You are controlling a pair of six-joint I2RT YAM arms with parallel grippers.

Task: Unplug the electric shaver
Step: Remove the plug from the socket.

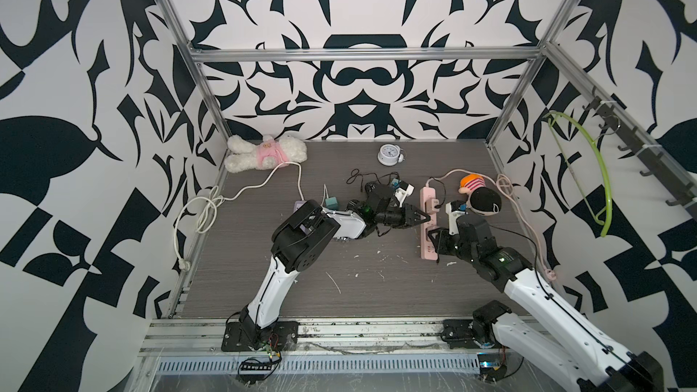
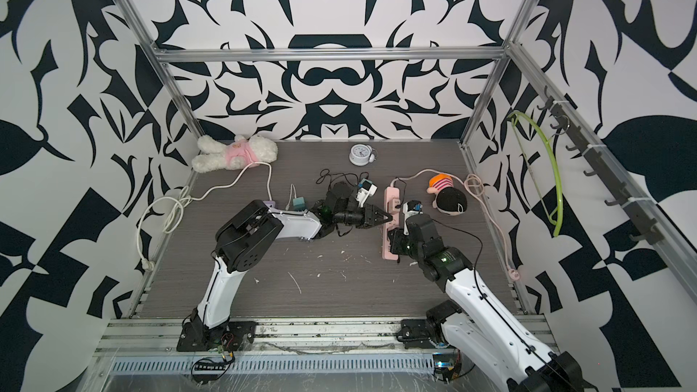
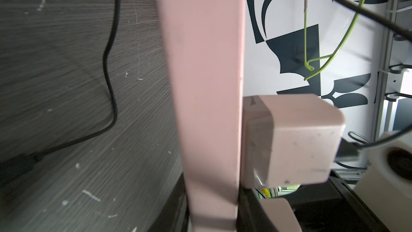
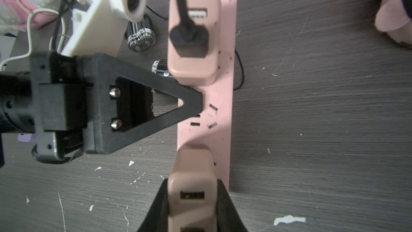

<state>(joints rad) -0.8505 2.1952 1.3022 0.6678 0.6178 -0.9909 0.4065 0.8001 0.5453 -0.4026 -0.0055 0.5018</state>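
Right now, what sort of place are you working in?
Probably a robot test cell, not a home: a bare aluminium frame, black-and-white patterned wall panels on three sides, and a slotted metal rail carrying both arm bases.

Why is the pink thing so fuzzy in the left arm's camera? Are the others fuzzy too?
Left wrist view: the pink power strip sits very close to the lens, so it looks soft and smeary; right wrist view: its slots are sharper, but the pink adapter nearest the camera blurs; both top views: evenly lit and sharp, faint shadows on the table.
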